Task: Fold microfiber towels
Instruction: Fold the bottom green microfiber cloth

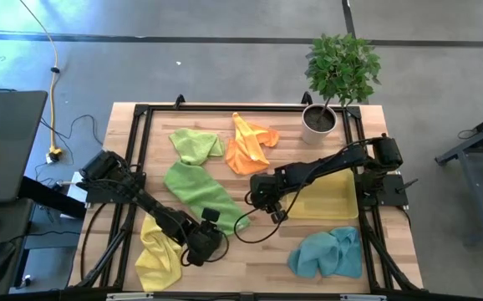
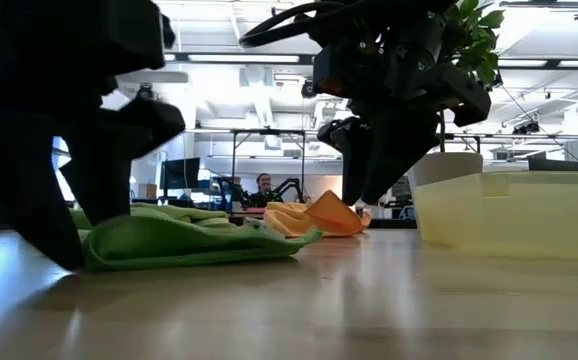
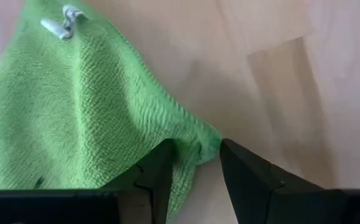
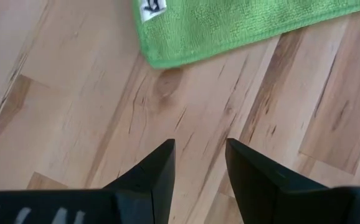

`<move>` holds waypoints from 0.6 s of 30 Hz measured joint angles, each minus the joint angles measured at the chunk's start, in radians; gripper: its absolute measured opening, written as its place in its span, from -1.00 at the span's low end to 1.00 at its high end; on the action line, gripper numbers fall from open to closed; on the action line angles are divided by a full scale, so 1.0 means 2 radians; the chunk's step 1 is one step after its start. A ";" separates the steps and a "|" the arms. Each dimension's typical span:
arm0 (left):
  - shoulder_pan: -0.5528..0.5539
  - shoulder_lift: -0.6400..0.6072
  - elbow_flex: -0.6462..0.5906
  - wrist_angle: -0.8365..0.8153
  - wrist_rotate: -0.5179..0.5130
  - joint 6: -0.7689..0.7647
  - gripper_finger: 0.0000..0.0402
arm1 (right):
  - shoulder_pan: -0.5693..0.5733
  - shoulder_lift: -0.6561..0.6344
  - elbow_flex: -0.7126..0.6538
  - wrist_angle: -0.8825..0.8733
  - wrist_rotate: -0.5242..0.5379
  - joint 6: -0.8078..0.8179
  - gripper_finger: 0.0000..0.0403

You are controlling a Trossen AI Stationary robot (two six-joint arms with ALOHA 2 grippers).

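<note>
Bright, even overhead light fills my workspace, and ceiling strip lights (image 2: 219,57) glare white in the low view. There my arms are dark, backlit silhouettes, and the near wooden table (image 2: 289,310) blurs out of focus. My left fingers (image 3: 161,180) cast a soft shadow across the pale wood.
</note>
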 joint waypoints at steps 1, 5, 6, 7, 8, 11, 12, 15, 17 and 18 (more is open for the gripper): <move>0.001 0.000 0.000 0.005 0.004 0.000 -0.42 | 0.000 0.000 0.000 0.002 0.000 0.001 -0.34; 0.005 0.009 0.000 0.036 0.015 -0.020 -0.66 | 0.000 0.000 0.000 0.002 0.000 0.001 -0.34; 0.005 0.008 0.000 0.036 0.016 -0.032 -0.75 | 0.000 0.000 0.000 0.002 0.000 0.001 -0.34; 0.007 0.009 0.000 0.037 0.017 -0.044 -0.85 | 0.000 0.000 0.000 0.002 0.000 0.001 -0.34; 0.009 0.009 0.000 0.036 0.018 -0.059 -0.92 | 0.000 0.000 0.000 0.003 0.000 0.001 -0.34; 0.019 0.003 0.000 0.035 0.016 -0.104 -0.95 | 0.000 0.000 0.000 0.012 -0.003 -0.001 -0.34; 0.022 -0.001 0.000 0.034 0.014 -0.117 -0.94 | 0.000 0.000 0.000 0.016 -0.005 -0.001 -0.34; 0.036 -0.014 0.000 0.034 0.010 -0.158 -0.98 | 0.000 0.000 0.000 0.033 -0.015 -0.001 -0.34; 0.048 -0.022 -0.001 0.030 0.011 -0.181 -0.98 | 0.000 0.000 0.000 0.043 -0.021 -0.001 -0.34; 0.053 -0.027 -0.001 0.031 0.011 -0.188 -0.98 | 0.000 0.000 0.000 0.049 -0.025 -0.001 -0.34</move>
